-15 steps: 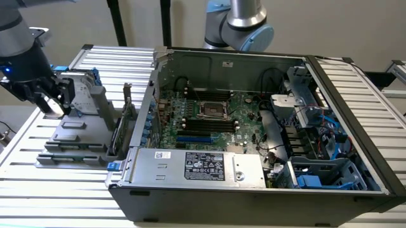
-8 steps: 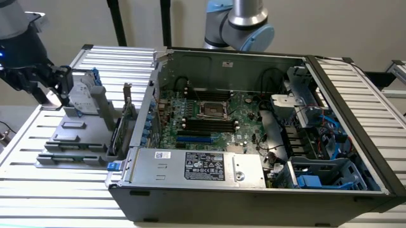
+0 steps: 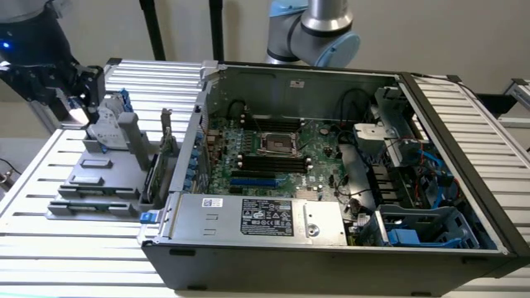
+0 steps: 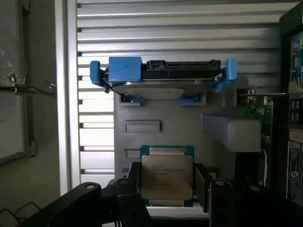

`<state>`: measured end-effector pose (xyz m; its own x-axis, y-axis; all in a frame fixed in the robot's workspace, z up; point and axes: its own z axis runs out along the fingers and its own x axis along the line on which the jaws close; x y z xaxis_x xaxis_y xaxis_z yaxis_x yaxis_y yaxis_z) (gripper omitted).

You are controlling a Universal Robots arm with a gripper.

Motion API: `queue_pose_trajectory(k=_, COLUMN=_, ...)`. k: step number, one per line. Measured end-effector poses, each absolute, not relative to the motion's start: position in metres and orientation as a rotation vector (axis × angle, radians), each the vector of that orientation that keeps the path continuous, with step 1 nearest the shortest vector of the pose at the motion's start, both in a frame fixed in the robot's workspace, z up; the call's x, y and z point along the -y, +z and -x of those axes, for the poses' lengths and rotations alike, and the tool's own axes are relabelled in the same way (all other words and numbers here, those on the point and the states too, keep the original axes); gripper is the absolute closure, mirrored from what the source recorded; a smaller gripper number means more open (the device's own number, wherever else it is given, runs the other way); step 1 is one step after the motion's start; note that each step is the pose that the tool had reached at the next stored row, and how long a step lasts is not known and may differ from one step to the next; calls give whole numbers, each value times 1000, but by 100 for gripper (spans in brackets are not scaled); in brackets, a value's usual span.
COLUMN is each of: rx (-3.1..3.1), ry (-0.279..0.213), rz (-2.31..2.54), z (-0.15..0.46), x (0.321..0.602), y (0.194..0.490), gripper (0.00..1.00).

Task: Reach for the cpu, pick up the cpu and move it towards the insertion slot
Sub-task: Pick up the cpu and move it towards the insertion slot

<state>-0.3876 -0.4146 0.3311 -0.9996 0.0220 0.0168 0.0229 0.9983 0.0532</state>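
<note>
The tool (image 4: 167, 187) pinches the cpu (image 4: 166, 174) by 2 opposite edges, flat between its fingers (image 4: 129, 189) over the grey tray (image 4: 182, 137), well apart from the insertion slot (image 3: 275, 143).

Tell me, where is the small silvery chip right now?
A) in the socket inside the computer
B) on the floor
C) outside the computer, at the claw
C: the chip sits at the claw, over the grey tray; the socket shows a bare dark centre.
</note>
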Motion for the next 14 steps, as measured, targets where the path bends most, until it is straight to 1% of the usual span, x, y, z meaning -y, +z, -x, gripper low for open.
queue_pose_trajectory(k=8, rx=3124, ry=-96, rz=35, z=351, x=415, y=364, gripper=45)
queue_pose_trajectory(k=14, rx=3123, ry=-96, rz=35, z=324, x=415, y=377, gripper=45)
